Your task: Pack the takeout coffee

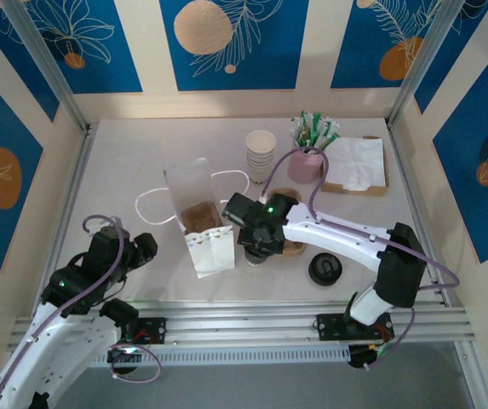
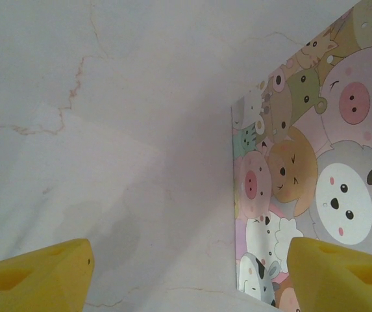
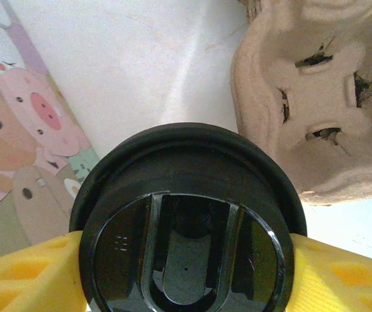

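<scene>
The takeout coffee, seen from above as a round black lid, stands on the table between the yellow fingers of my right gripper. The fingers flank it closely on both sides, and the lid hides whether they touch the cup. In the top view my right gripper hangs just right of the white paper bag, covering the cup. A brown pulp carrier lies just beyond the cup. My left gripper is open and holds nothing; it is held up at the near left, facing the bag's cartoon side.
The bag stands open with a brown insert inside. A pile of loose black lids lies to the near right. At the back are a stack of lidless cups, a pink cup of sticks and napkins.
</scene>
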### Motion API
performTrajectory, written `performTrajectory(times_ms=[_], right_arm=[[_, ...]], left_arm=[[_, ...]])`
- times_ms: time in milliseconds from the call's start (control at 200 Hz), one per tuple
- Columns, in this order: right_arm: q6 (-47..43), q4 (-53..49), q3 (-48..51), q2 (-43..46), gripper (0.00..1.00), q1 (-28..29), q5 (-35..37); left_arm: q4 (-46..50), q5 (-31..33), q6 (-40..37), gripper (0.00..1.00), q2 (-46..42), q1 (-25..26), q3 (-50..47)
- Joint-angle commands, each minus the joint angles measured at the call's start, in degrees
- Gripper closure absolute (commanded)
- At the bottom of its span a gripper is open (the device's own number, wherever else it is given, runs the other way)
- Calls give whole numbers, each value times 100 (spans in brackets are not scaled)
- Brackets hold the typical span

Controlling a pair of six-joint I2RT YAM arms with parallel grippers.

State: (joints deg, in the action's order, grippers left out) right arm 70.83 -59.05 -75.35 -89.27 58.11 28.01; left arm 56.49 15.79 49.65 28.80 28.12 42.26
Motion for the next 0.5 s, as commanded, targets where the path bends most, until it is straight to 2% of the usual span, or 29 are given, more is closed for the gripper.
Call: performTrajectory(times_ms=[0,215,495], right_arm=[[-152,-30,-14,384,34,33,-6],[-253,-387,-132,873,35,149,266],[-527,-823,-283,1660,35,161,820]], left_arm=[[-93,-94,69,22,-23,-38,-55],[-303,-191,163,23,45,-43,-260],[-1359,-940,482,25,140,-35,-1181]])
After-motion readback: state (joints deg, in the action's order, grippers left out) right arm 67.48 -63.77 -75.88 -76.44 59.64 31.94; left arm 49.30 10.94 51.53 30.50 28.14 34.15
